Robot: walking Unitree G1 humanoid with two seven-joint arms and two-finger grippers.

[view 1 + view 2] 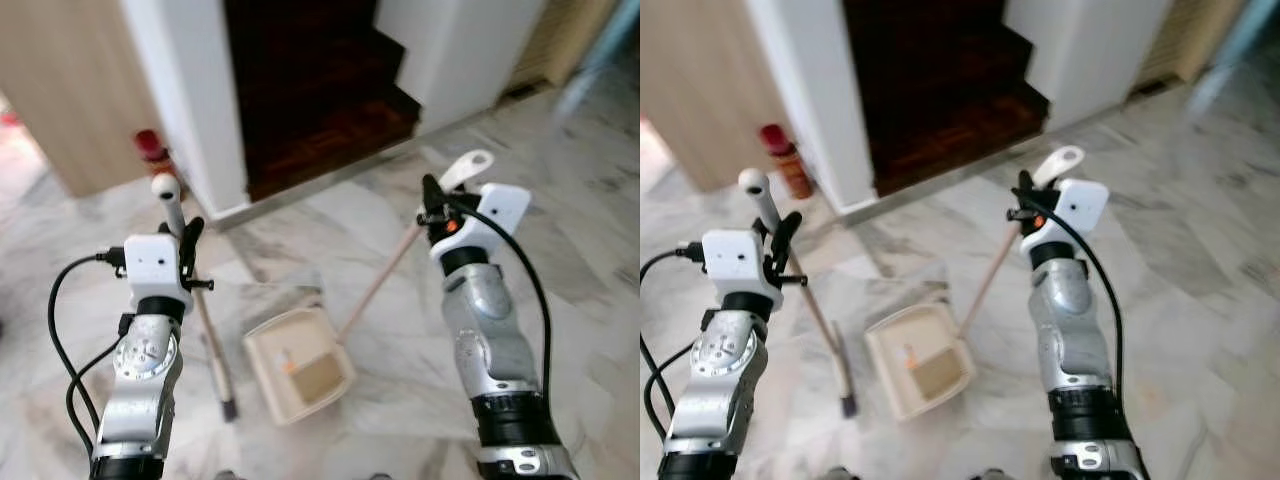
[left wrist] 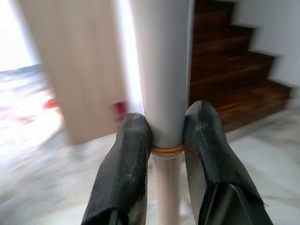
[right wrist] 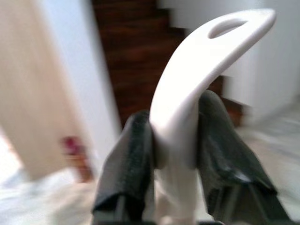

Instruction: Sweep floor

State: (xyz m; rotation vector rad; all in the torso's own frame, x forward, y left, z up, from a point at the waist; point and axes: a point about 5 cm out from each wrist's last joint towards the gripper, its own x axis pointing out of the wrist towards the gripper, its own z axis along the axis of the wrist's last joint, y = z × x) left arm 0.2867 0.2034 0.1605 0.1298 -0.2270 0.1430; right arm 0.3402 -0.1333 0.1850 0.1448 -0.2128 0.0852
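My left gripper (image 1: 188, 240) is shut on a broom's pale handle (image 2: 161, 70), just below its rounded white top (image 1: 165, 187). The wooden stick (image 1: 213, 350) slants down to the marble floor beside the dustpan. A cream dustpan (image 1: 300, 365) rests on the floor between my arms, with a small orange scrap and brownish dirt inside. Its long pole (image 1: 380, 285) rises to a white looped grip (image 3: 206, 51). My right gripper (image 1: 432, 200) is shut on that grip, the fingers (image 3: 131, 154) pressing both its sides.
Dark wooden stairs (image 1: 310, 90) rise straight ahead between white walls (image 1: 190, 100). A light wooden panel (image 1: 70, 90) stands at the left, with a red can (image 1: 783, 160) at its foot. Grey-veined marble floor (image 1: 580, 230) spreads to the right.
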